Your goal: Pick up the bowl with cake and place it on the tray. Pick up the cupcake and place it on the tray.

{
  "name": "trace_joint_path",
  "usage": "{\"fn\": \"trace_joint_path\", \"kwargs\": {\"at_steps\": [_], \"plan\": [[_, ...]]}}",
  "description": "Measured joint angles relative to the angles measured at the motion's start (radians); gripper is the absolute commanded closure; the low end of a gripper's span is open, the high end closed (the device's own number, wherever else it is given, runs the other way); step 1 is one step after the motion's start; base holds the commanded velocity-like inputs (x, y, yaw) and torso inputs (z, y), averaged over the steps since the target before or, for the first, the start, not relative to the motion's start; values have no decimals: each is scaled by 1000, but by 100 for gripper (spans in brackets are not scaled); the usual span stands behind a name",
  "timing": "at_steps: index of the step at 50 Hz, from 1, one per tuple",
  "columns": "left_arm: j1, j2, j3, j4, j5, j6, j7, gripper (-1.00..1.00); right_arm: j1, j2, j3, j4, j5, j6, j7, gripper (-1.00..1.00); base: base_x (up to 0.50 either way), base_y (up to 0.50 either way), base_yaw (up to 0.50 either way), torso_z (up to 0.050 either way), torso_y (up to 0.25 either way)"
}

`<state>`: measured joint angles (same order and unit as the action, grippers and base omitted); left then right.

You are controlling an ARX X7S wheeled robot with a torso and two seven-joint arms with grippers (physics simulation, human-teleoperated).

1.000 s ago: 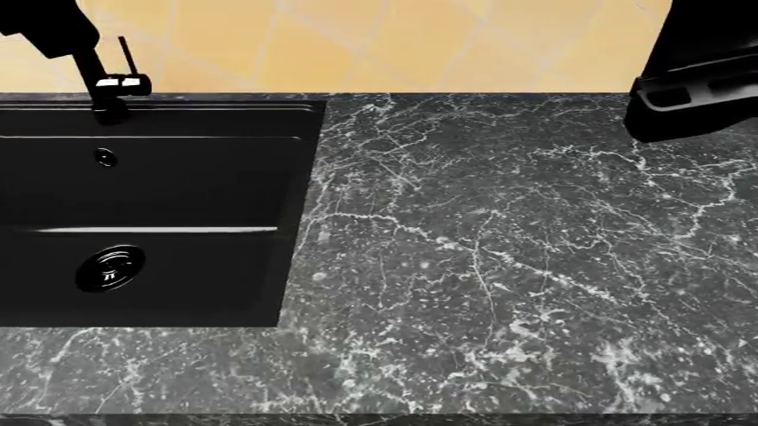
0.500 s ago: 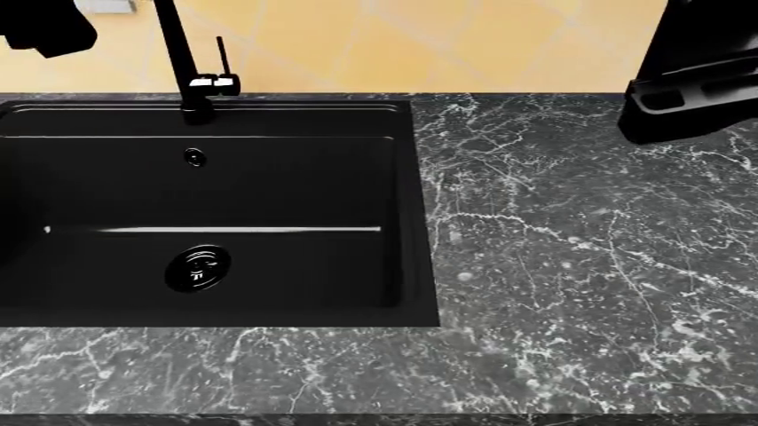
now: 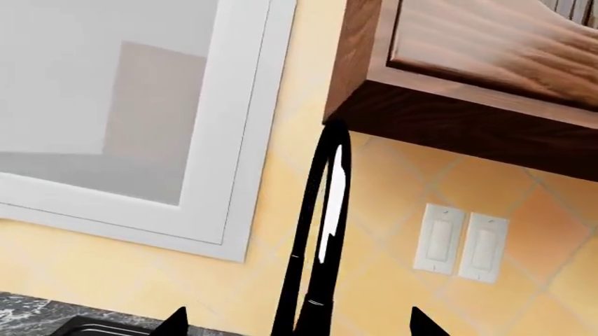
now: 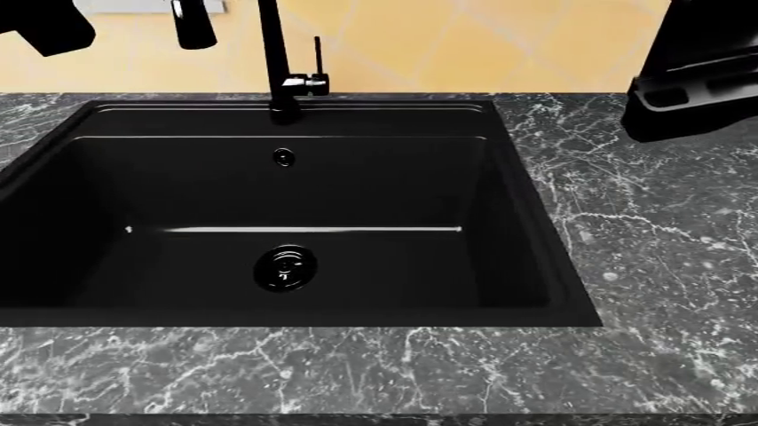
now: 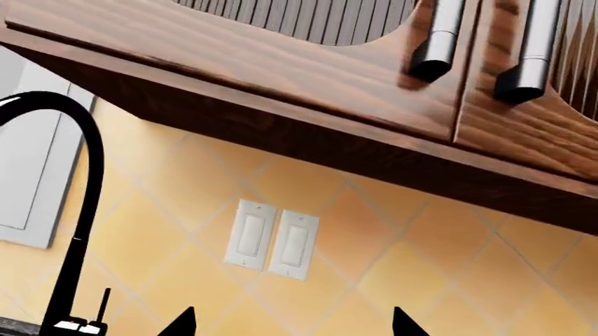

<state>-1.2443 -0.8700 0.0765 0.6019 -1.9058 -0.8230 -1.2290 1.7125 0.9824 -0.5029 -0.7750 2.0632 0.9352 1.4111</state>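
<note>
The bowl, the cake, the cupcake and the tray are all out of view. In the left wrist view my left gripper [image 3: 299,326] is open, its two dark fingertips [image 3: 176,323] wide apart at the frame's edge with the black faucet [image 3: 323,245] seen beyond them. My right gripper [image 5: 294,326] is open too, with nothing between its fingertips [image 5: 183,324] and the tiled wall behind. In the head view only raised arm parts show: the left arm [image 4: 42,27] and the right arm [image 4: 693,80].
A deep black sink [image 4: 533,213] fills the head view, its faucet [image 4: 279,62] at the back edge. Dark marble countertop [image 4: 663,266] runs to its right and front. On the wall are switches [image 5: 271,238], a wooden cabinet [image 5: 280,70] and a white window frame [image 3: 243,140].
The head view has swung left: the sink and faucet slid rightward to the middle of the frame and the marble to their right shrank. Both arms hold the same corners.
</note>
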Motion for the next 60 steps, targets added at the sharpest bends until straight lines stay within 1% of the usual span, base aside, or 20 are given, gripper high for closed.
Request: {"fn": "trace_joint_path", "kwargs": {"at_steps": [60], "plan": [[-5,-16,16,3,1,17,2,-100,15,9,-25,-5,-15,-15,2,-100,0,500,0,0,0]]}}
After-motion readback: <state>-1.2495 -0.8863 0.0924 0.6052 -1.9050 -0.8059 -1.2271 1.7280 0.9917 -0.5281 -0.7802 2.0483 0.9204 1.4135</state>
